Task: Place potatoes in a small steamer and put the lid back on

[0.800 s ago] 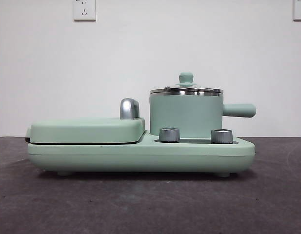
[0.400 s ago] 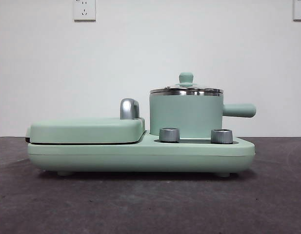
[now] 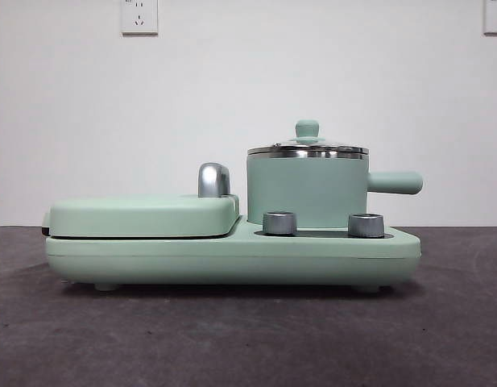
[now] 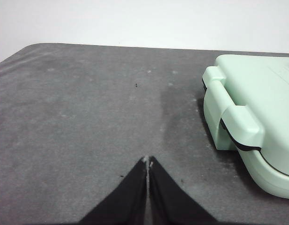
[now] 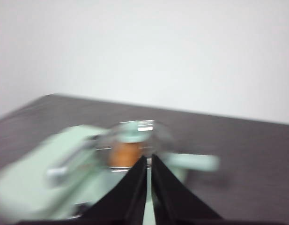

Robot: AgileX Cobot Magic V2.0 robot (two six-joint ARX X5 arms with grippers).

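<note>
The small steamer [image 3: 306, 189] stands on the right half of the mint-green appliance base [image 3: 232, 260], its stubby handle [image 3: 395, 182] pointing right. The glass lid [image 3: 308, 148] rests on its steel rim. In the blurred right wrist view an orange-brown potato [image 5: 125, 153] shows through the lid [image 5: 137, 129], inside the steamer. My right gripper [image 5: 149, 159] hovers apart from the pot, shut and holding nothing. My left gripper [image 4: 148, 161] is shut and empty over bare table, beside the appliance's end. Neither arm shows in the front view.
The flat hinged grill plate [image 3: 143, 216] with a chrome handle [image 3: 213, 179] fills the base's left half; its end [image 4: 256, 117] shows in the left wrist view. Two steel dials [image 3: 279, 222] [image 3: 366, 225] sit in front of the steamer. Dark table lies all around.
</note>
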